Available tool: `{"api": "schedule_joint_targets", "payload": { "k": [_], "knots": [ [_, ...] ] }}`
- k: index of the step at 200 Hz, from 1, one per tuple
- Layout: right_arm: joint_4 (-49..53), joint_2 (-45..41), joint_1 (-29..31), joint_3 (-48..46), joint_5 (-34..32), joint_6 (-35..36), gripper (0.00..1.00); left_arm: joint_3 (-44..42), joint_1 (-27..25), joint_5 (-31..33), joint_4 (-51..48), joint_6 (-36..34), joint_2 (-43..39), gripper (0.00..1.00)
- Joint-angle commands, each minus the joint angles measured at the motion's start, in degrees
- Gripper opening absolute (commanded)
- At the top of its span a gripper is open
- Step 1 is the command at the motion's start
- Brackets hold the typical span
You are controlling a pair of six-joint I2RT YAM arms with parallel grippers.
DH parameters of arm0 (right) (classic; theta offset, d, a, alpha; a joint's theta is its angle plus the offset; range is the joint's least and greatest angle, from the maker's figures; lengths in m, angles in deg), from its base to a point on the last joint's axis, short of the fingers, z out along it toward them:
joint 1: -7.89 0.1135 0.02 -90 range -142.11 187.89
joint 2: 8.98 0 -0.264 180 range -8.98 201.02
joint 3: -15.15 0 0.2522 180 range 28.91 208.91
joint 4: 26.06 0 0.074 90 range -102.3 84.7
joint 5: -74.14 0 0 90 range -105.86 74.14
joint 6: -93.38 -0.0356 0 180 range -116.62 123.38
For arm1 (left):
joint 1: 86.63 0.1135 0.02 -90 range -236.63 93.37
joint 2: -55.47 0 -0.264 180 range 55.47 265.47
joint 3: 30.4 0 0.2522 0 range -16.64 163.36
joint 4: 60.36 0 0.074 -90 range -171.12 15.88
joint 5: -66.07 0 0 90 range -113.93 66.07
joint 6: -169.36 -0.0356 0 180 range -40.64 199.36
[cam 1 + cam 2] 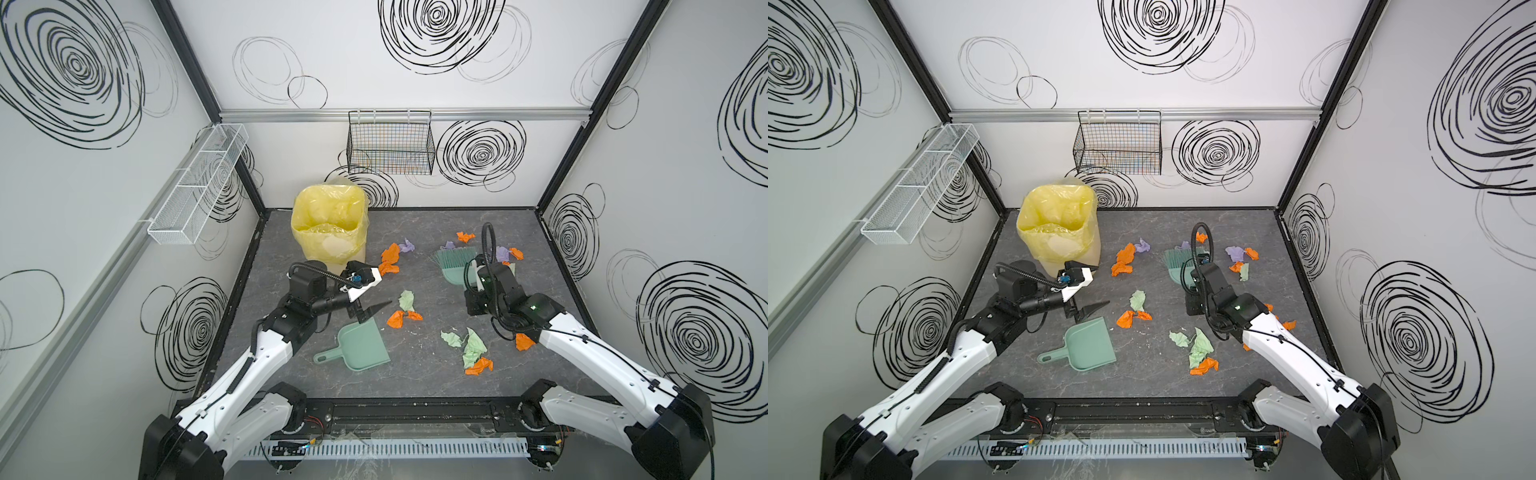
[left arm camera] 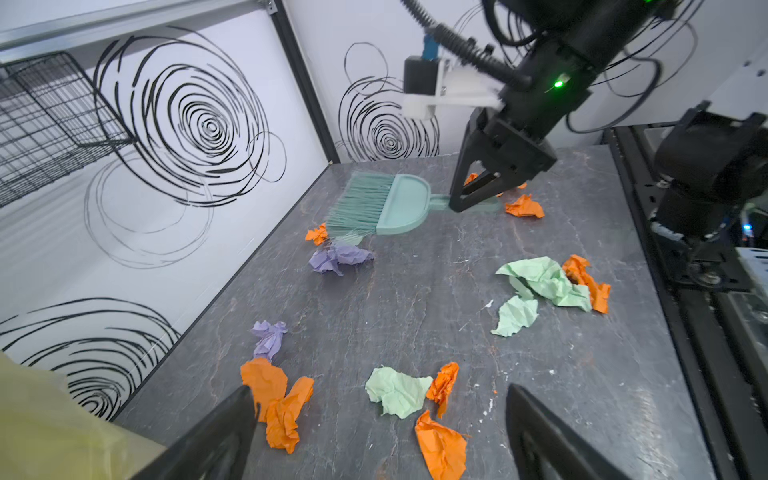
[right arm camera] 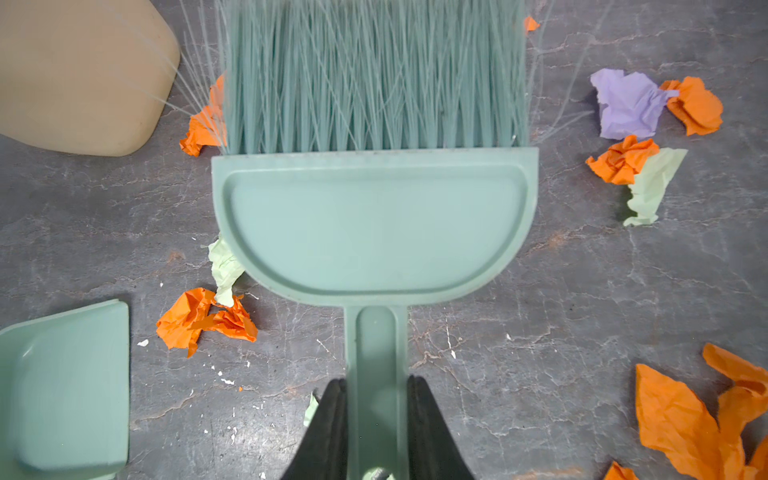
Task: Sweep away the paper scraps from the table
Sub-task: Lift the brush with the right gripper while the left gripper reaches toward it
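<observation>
Gripping brush (image 3: 374, 224), right gripper (image 3: 377, 382) (paper scraps (image 1: 473, 351) scattered)

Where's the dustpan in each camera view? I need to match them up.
In a top view: dustpan front, left of centre.
In a top view: same spot.
Left wrist: not in it.
Right wrist: cut off at the edge, beside the handle of the brush.
Shared landmark: the brush, in all four.

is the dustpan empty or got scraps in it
Empty: the dustpan shows a bare teal tray in both top views, and the paper scraps lie outside it on the table.
</observation>
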Motion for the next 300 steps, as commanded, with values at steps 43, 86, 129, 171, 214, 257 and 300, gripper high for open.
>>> {"api": "schedule_joint_targets", "payload": {
  "k": [43,86,129,171,214,257,300],
  "knots": [
    [-0.4,-1.7,3.3,1.9,-2.4,-1.3,0.13,17.7,-3.5,-19.0,-12.7,12.7,21.4,0.89],
    [-0.7,-1.9,6.4,3.8,-5.6,-1.1,0.13,24.0,-8.2,-23.5,-14.3,18.9,29.3,0.89],
    [-3.7,-3.8,9.1,2.9,-7.1,-1.3,0.14,29.2,-8.1,-28.0,-8.2,32.1,38.4,0.83],
    [-5.3,-4.2,10.6,3.0,-7.8,-1.7,0.14,30.5,-8.2,-26.6,3.9,44.5,42.2,0.8],
    [-6.4,-3.5,11.9,3.1,-7.7,-2.4,0.15,31.0,-7.6,-25.4,14.2,53.8,44.1,0.78],
    [-8.0,-2.6,13.2,2.5,-7.9,-3.0,0.14,32.6,-7.8,-24.4,13.5,54.2,45.5,0.71],
    [-9.3,-2.8,13.4,1.9,-8.5,-3.4,0.14,32.7,-8.2,-24.1,13.4,53.9,44.8,0.52]
  ]
}}
